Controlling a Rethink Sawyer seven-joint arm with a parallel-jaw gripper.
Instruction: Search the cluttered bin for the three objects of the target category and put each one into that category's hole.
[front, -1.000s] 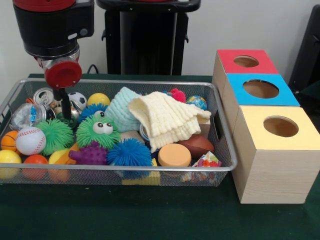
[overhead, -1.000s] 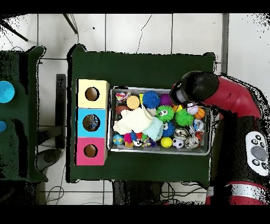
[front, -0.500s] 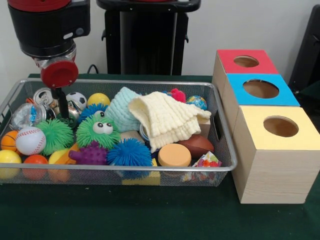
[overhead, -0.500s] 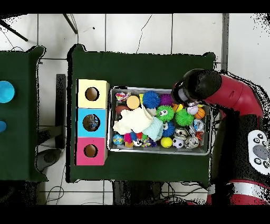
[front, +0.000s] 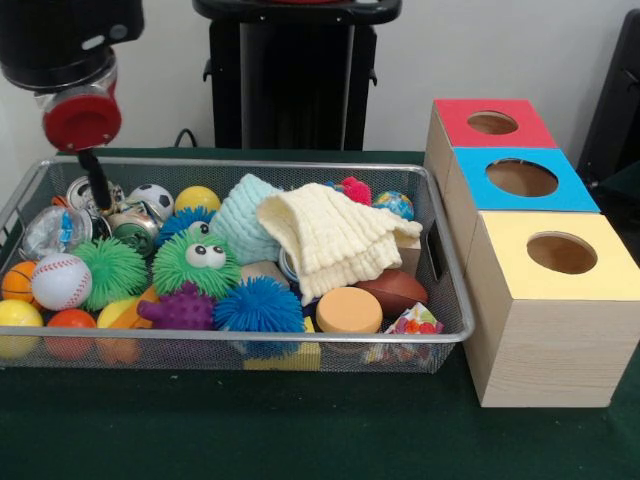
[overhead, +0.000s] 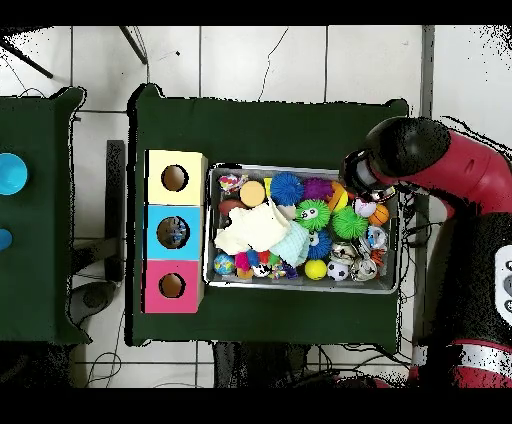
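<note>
Arm (overhead: 455, 175): has drawn up and out toward the bin's end wall since a second ago — no toy came with it.
Bin (front: 250, 345): all toys lie inside, none in a box hole yet.
Gripper (front: 97, 180): above the cans at the corner; jaws clenched, holding nothing.

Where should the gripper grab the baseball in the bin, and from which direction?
Grip the baseball across its widest middle, coming straight down from above. Its top is bare, but a green spiky ball and an orange ball sit beside it, so a sideways approach looks blocked.
</note>
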